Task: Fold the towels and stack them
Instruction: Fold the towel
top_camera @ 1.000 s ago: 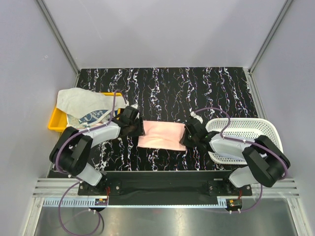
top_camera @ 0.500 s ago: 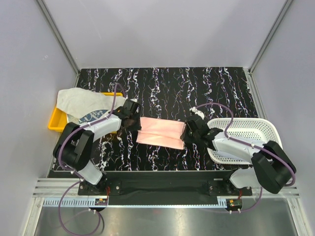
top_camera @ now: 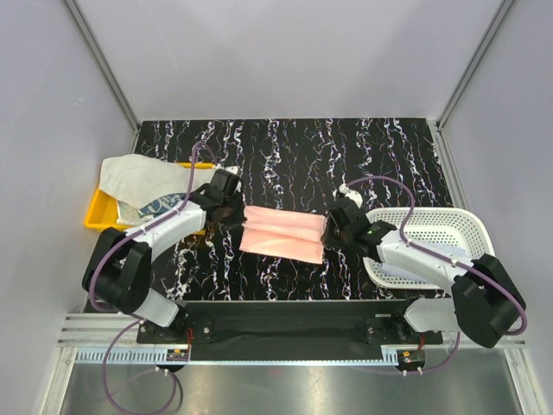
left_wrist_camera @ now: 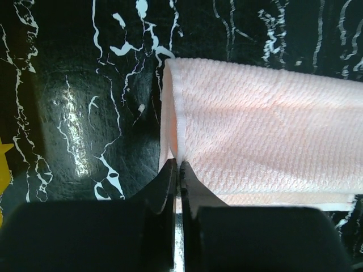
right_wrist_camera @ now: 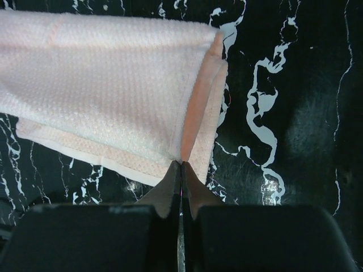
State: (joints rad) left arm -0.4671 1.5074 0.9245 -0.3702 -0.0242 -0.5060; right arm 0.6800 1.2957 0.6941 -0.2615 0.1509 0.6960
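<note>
Fingers first: the left fingers [left_wrist_camera: 164, 192] are squeezed tight on the short end of the pale pink towel [top_camera: 281, 232] that faces away from the white mesh basket [top_camera: 441, 226], tips pressed together with just the hem of the cloth nipped between them. Same deal with the right fingers [right_wrist_camera: 167, 195], clamped on the towel's other short end, the one nearest the basket, right where a couple of layers stack up at the edge. So both ends are pinched at once. That pink towel lies folded on the black marbled tabletop [top_camera: 346, 156], just beside the basket on its left, and from above it looks like two long bands with a crease running lengthwise between them; a lower layer pokes out along the near edge. Well off to the left of the basket, past the pink towel, sits a yellow tray [top_camera: 97, 212] with a loose heap of whitish towels [top_camera: 138, 177] spilling over it, one of them showing a dark blue print [top_camera: 164, 206]. Can't tell how many are in that heap.
</note>
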